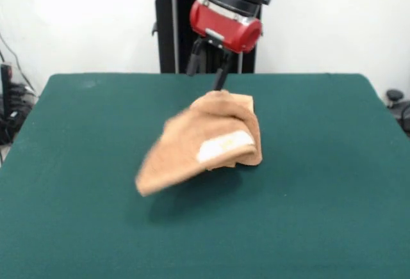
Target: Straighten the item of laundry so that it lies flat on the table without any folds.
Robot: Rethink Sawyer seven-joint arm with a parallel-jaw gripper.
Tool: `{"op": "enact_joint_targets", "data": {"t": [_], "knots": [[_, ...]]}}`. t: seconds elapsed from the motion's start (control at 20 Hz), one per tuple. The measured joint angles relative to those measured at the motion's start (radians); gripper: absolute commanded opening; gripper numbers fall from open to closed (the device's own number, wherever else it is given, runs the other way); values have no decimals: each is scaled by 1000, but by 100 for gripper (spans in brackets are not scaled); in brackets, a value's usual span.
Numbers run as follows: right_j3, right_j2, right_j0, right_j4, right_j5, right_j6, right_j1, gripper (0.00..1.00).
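Orange terry towel (205, 144) released over green table (333, 183), end effector (218, 87) open above its top, folded.

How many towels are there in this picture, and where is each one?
1. The single light-brown towel falls over the middle of the green table, released by the open claw. Its white label faces the camera. No other towel shows, though a fold could hide something small.

orange towel released over green table

the towel (205, 141) falls bunched and folded from the open claw, white label with yellow mark facing front, lower left corner flaring above the table (320, 202).
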Motion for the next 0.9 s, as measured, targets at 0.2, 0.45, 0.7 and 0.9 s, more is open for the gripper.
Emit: {"op": "enact_joint_targets", "data": {"t": [0.2, 0.45, 0.7, 0.9], "knots": [[-12, 0, 13, 0, 16, 0, 10, 100], [-12, 0, 20, 1, 16, 0, 19, 100], [-11, 5, 20, 11, -2, 0, 24, 100], [-11, 34, -3, 35, -97, 0, 27, 100]]}}
